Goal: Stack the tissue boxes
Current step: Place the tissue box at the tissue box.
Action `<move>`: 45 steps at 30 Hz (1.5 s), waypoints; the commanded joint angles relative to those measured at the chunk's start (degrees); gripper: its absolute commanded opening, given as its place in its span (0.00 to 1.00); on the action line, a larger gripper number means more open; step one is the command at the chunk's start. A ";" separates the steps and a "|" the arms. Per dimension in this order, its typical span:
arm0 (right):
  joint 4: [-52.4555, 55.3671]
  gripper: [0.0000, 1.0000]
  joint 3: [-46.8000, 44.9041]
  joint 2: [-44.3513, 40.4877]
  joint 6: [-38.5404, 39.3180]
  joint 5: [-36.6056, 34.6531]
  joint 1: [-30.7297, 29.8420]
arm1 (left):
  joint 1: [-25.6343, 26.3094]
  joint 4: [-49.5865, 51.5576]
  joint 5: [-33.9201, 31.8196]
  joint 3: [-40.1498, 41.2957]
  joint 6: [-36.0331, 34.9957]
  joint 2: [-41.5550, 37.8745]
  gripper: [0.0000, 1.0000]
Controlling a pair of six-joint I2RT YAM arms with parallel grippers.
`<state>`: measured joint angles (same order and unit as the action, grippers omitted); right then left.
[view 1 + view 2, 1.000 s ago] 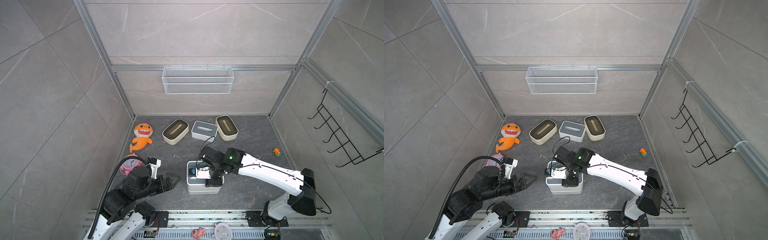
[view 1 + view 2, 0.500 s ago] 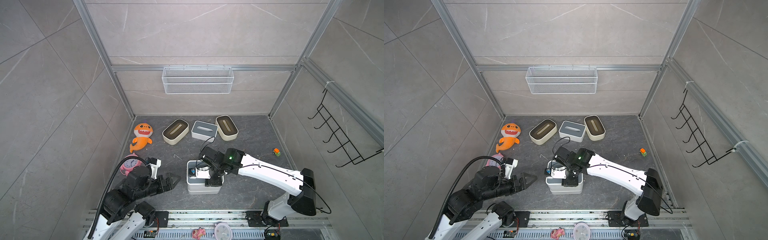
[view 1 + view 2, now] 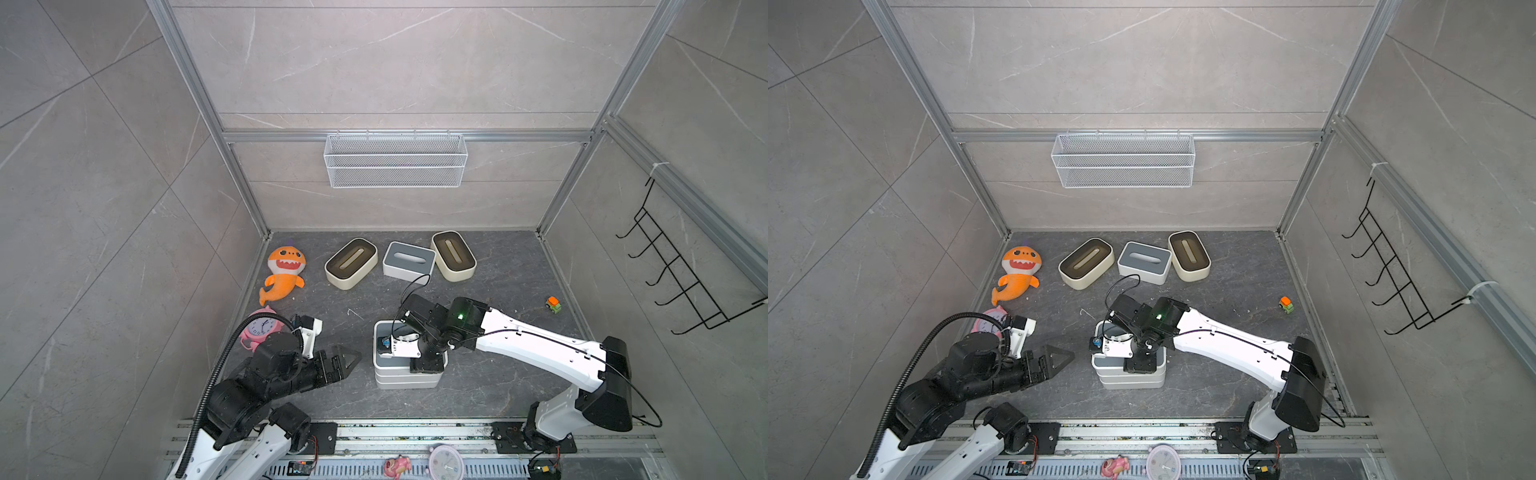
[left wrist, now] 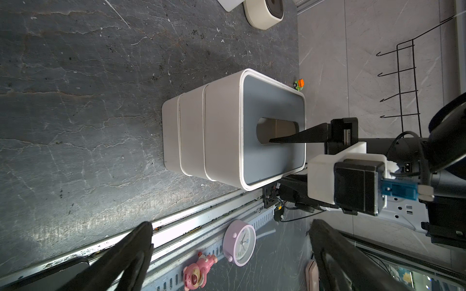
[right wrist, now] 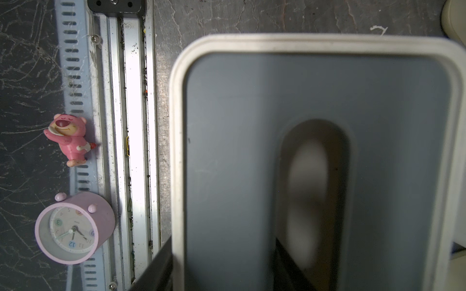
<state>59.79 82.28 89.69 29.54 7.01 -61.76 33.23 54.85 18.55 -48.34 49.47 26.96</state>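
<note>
Front centre of the counter (image 3: 498, 374): a stack of three white tissue boxes (image 3: 405, 376), squarely aligned. The top box (image 4: 267, 100) carries a grey slotted lid, and a tan surface shows through the slot. The lids of the two boxes beneath it are hidden.

Right gripper (image 4: 277, 160): it points down over the stack's near-right end. One finger is inside the lid slot and the other is outside the long side wall. The jaws are drawn in narrow, clamped on the top box's lid and wall.

Left gripper (image 3: 351, 358): it hovers level just left of the stack, apart from it. The jaws are spread fully and hold nothing.

Back of the counter: two rounded cream boxes (image 3: 351, 264) (image 3: 453, 255) with dark-brown lids. A second grey-lidded white box (image 3: 408, 262) stands between them, close to both. All three stand singly and upright.

Also noted: an orange shark plush (image 3: 282, 272) and a pink alarm clock (image 3: 259, 328) at the left wall.
</note>
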 commanded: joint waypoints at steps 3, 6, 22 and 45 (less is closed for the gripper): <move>-1.69 0.53 -1.55 -1.16 -0.54 -1.31 -0.29 | -0.03 -1.13 1.29 -0.09 -0.46 -0.59 1.00; -2.40 0.56 -2.44 -1.69 -0.57 -1.71 -0.29 | -0.08 -1.07 1.26 -0.05 -0.52 -0.54 1.00; -1.88 0.72 -2.82 -3.51 -0.24 -2.72 -0.29 | -0.01 -1.50 1.63 -0.72 -0.52 0.29 1.00; 0.48 0.72 -2.52 -7.79 0.00 -2.42 -0.29 | -0.06 -0.97 1.98 -2.18 -0.56 0.90 1.00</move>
<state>58.26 80.12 83.94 29.34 4.64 -61.76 33.23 54.83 18.63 -48.84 49.47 27.49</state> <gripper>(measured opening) 0.724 0.998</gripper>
